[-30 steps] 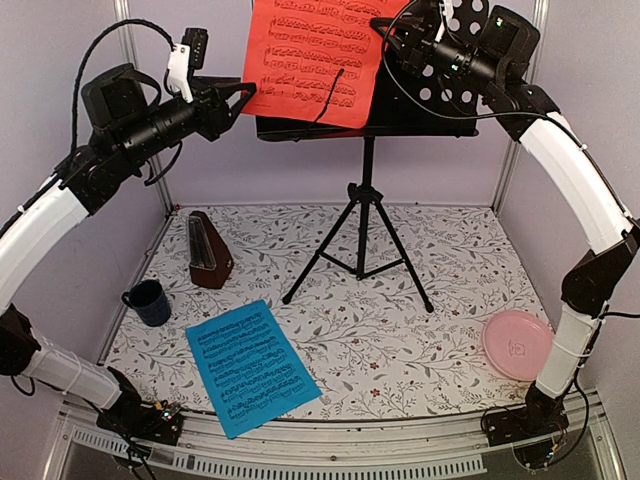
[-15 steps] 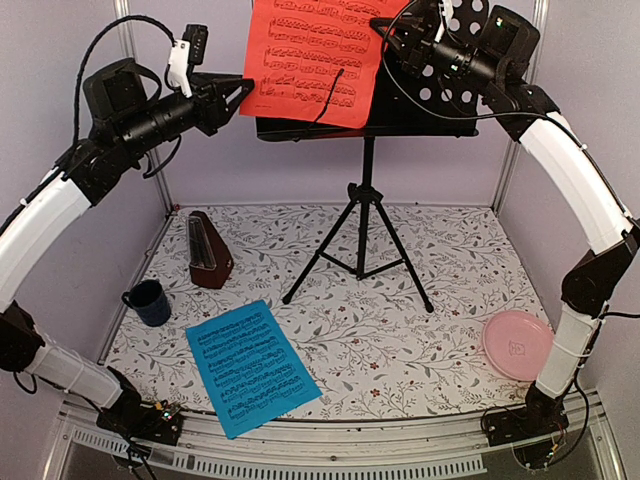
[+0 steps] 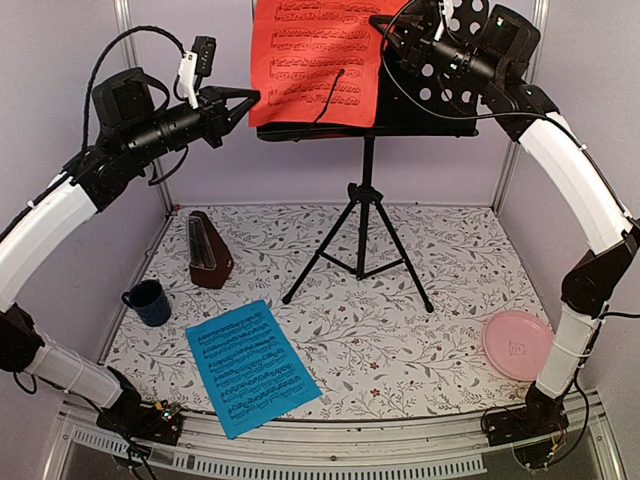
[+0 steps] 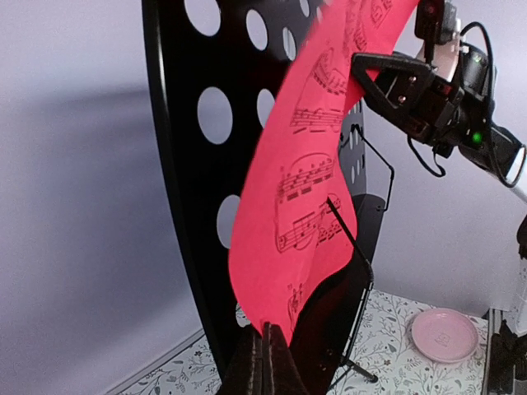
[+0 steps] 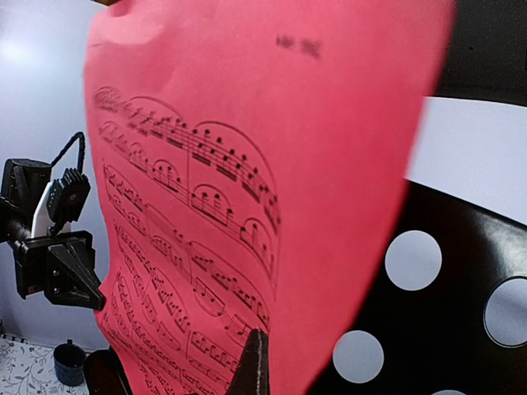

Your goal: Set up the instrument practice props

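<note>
The red sheet of music (image 3: 315, 60) stands against the desk of the black perforated music stand (image 3: 440, 100), its bottom edge on the ledge. My left gripper (image 3: 255, 98) is shut on its lower left corner, with the fingers pressed together in the left wrist view (image 4: 268, 331) under the sheet (image 4: 305, 214). My right gripper (image 3: 385, 35) is shut on the sheet's upper right edge. In the right wrist view (image 5: 257, 336) one finger shows in front of the sheet (image 5: 247, 164). The cyan sheet (image 3: 250, 365) lies flat at the front left. The brown metronome (image 3: 209, 252) stands at the left.
A dark blue mug (image 3: 148, 302) stands left of the cyan sheet. A pink plate (image 3: 517, 343) lies at the front right. The stand's tripod legs (image 3: 360, 250) spread over the middle of the floral mat. Walls close in the back and both sides.
The red sheet has turned from tilted to nearly square on the stand. My left gripper has moved a little right and down with its corner. The right gripper has barely moved.
</note>
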Robot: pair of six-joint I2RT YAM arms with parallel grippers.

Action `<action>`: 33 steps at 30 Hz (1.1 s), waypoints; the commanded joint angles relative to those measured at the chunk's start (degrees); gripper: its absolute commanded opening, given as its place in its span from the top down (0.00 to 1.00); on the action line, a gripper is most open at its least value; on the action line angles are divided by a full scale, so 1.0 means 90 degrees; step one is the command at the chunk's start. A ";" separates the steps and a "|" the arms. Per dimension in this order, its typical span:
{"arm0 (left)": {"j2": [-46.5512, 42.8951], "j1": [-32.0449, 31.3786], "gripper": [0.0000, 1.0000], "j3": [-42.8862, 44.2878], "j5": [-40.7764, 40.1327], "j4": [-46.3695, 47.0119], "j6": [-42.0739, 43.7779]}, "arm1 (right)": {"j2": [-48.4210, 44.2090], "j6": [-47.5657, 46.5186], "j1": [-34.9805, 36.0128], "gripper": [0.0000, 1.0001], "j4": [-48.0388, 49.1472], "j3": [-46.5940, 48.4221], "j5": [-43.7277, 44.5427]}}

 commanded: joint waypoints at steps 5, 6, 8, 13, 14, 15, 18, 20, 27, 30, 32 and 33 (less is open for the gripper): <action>-0.0114 0.0038 1.00 -0.0454 0.0085 0.0260 -0.0271 | 0.0065 -0.0122 0.0038 0.99 0.0249 0.0047 0.0247; -0.0117 0.0040 1.00 -0.0479 0.0074 0.0264 -0.0280 | 0.0074 -0.0130 0.0038 0.99 0.0248 0.0046 0.0255; -0.0118 0.0038 1.00 -0.0520 0.0058 0.0297 -0.0308 | 0.0090 -0.0142 0.0042 0.99 0.0247 0.0051 0.0305; -0.0131 0.0043 1.00 -0.0633 0.0041 0.0309 -0.0353 | 0.0099 -0.0174 0.0038 0.99 0.0237 0.0047 0.0382; -0.0142 0.0038 1.00 -0.0661 0.0027 0.0313 -0.0356 | 0.0091 -0.0190 0.0038 0.99 0.0208 0.0049 0.0409; -0.0151 0.0038 1.00 -0.0676 -0.0006 0.0324 -0.0354 | 0.0087 -0.0207 0.0038 0.99 0.0171 0.0045 0.0440; -0.0159 0.0041 1.00 -0.0684 -0.0105 0.0297 -0.0321 | 0.0016 -0.0268 0.0042 0.99 0.0126 -0.0047 0.0533; -0.0181 0.0043 1.00 -0.0700 -0.0257 0.0303 -0.0296 | -0.0087 -0.0285 0.0038 0.98 0.0227 -0.0234 0.0591; -0.0119 0.0038 1.00 -0.0644 -0.0117 0.0378 -0.0351 | -0.0281 -0.0046 0.0038 0.59 0.0292 -0.0521 0.0410; -0.0118 0.0038 1.00 -0.0646 -0.0082 0.0428 -0.0373 | -0.0479 0.0033 0.0047 0.47 0.0346 -0.0824 0.0527; -0.0114 0.0038 1.00 -0.0644 -0.0075 0.0447 -0.0364 | -0.0812 0.0213 0.0046 0.46 0.0476 -0.1358 0.0661; -0.0101 0.0038 1.00 -0.0637 -0.0083 0.0450 -0.0355 | -0.0911 0.0259 0.0051 0.46 0.0525 -0.1542 0.0682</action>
